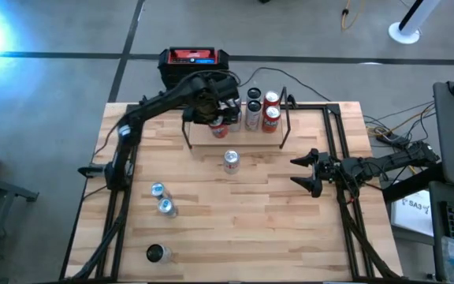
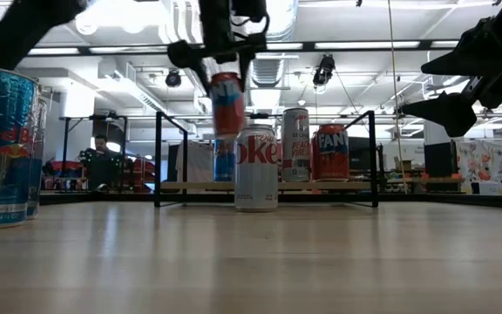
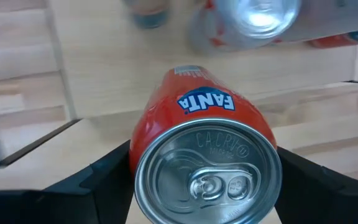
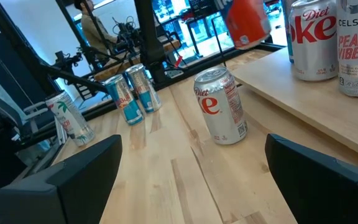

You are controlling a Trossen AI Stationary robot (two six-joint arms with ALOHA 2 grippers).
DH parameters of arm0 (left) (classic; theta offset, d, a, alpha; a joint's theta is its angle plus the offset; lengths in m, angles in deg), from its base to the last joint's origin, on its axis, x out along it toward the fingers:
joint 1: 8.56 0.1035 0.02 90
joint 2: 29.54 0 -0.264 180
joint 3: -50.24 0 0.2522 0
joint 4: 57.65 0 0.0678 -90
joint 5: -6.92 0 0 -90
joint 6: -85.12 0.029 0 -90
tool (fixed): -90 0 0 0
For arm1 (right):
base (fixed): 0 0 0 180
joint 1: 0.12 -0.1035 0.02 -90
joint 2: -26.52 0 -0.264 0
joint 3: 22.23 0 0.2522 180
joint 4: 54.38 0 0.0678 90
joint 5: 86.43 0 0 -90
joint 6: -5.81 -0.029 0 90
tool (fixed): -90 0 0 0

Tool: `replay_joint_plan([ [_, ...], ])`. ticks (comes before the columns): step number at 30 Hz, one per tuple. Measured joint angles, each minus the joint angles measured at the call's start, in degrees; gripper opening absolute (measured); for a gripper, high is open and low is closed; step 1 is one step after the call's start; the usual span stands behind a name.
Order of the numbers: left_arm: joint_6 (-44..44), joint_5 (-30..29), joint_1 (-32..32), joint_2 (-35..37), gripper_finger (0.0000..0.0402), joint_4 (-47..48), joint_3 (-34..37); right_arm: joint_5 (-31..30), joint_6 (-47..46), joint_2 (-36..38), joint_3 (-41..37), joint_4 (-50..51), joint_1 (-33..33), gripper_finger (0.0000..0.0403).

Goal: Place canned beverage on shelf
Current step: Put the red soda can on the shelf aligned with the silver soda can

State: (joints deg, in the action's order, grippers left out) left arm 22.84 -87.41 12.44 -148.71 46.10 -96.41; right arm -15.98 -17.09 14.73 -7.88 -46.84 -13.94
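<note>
The orange Fanta can (image 3: 207, 158) is clamped between the fingers of the left gripper (image 2: 220, 65) and hangs above the shelf (image 1: 203, 143), not yet set on its board. Other cans (image 1: 260, 110) stand just beside the fingers; they could be knocked over if the descent drifts sideways. The right gripper (image 1: 304, 171) waits well apart, fingers spread.

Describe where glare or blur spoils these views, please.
High view: strong white glare in the top left corner. Low view: bright ceiling lights; the near blue can is blurred. Left wrist view: the Fanta can is sharp and the cans beyond it are soft. Right wrist view: the raised red can is smeared.
</note>
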Motion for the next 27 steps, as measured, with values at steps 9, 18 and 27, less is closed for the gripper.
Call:
replay_joint_plan([
  [9, 2.2, 3.0, 0.2, -4.1, 0.0283, 0.0, -1.6, 0.0, 0.0, 0.0, 0.0, 0.0, 0.0, 0.038],
  [18, 4.0, 1.1, 0.1, -4.6, 0.0283, 0.0, -1.0, 0.0, 0.0, 0.0, 0.0, 0.0, 0.0, 0.038],
  [27, 5.3, 0.7, -0.2, -4.6, 0.0285, -1.8, 1.8, 0.0, 0.0, 0.0, 0.0, 0.0, 0.0, 0.038],
])
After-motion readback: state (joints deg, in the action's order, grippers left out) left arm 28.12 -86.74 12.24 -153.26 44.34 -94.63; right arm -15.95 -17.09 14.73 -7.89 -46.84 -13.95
